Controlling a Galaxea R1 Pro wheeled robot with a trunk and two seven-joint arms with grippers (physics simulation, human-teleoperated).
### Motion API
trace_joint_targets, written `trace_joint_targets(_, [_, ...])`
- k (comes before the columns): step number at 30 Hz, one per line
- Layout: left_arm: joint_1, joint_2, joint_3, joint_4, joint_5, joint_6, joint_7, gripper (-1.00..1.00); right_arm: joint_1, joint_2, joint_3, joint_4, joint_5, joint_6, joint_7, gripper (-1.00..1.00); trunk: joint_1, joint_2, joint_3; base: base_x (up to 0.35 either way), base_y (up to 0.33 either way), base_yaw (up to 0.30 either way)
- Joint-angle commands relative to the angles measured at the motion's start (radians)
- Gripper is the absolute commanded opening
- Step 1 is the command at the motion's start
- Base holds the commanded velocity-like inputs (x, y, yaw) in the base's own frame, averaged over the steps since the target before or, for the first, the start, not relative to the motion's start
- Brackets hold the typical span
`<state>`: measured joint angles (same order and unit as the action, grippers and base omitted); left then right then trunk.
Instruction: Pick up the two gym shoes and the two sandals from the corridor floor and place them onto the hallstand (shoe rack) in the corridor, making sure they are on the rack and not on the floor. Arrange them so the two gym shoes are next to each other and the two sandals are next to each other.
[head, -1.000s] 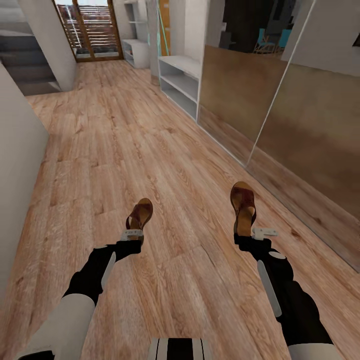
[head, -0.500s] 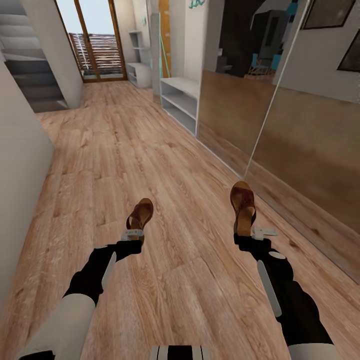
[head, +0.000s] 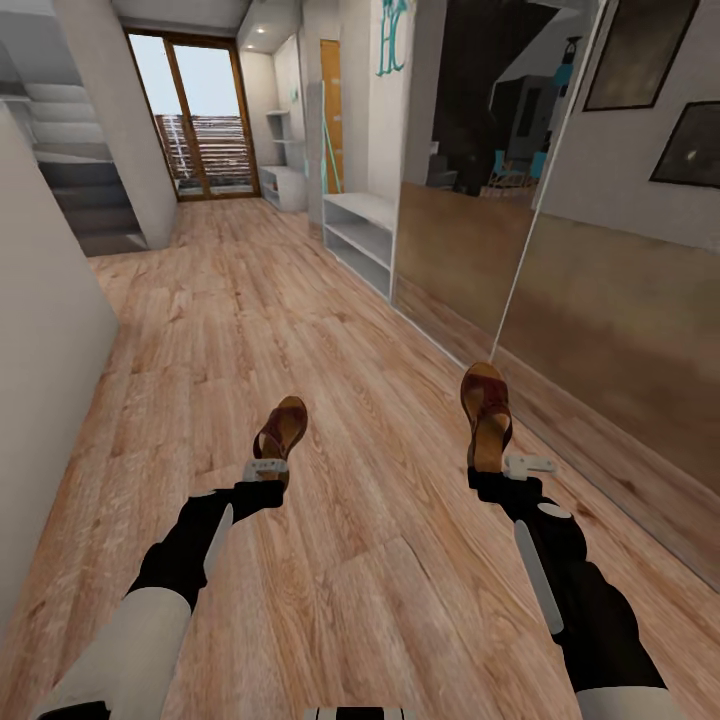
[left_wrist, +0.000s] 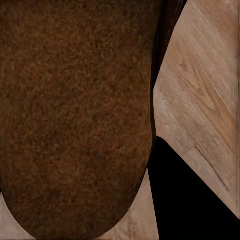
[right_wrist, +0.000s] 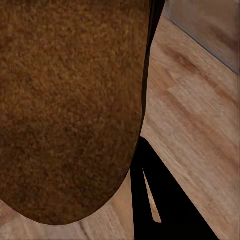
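Each of my grippers holds one brown sandal above the wood-plank corridor floor (head: 320, 320). The left gripper (head: 268, 466) is shut on the heel of the left sandal (head: 282, 428), whose dark sole looms close in the left wrist view (left_wrist: 75, 115). The right gripper (head: 500, 462) is shut on the heel of the right sandal (head: 486, 410), and its sole (right_wrist: 70, 105) is just as close in the right wrist view. Far down the corridor, by the glass door, stands the pale hallstand (head: 284, 188) with its stepped ledges. The gym shoes are out of view.
A plain low white two-tier rack (head: 362, 240) stands along the right wall, ahead of a long mirrored wall (head: 560, 290). A grey wall (head: 40, 350) is close on the left, with stairs (head: 85, 200) beyond it. Open floor runs ahead between them.
The head camera has tilted up, so more of the door and far corridor shows. Both arms and the held sandals keep their places in the view.
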<state>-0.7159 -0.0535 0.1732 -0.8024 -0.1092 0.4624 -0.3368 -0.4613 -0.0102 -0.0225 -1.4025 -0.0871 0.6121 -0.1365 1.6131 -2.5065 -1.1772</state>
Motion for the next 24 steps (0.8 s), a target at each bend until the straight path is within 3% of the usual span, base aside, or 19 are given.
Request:
trace_joint_targets(1, [0.0,-0.002,0.006,-0.001,-0.015,0.004,-0.01,-1.0,0.0,0.0,0.001,-0.001,-0.013,0.005,-0.01,-1.0,-0.001,0.0,0.005,0.0,0.0,0.0])
trace_joint_targets(13, [0.0,-0.002,0.006,-0.001,-0.015,0.004,-0.01,-1.0,0.0,0.0,0.001,-0.001,-0.013,0.005,-0.011,-1.0,-0.001,0.0,0.032,0.002,0.0,0.0])
trace_joint_targets(24, [0.0,-0.002,0.006,-0.001,-0.015,0.004,-0.01,-1.0,0.0,0.0,0.001,-0.001,-0.012,0.005,-0.011,-1.0,-0.001,0.0,0.047,0.295,0.0,0.0])
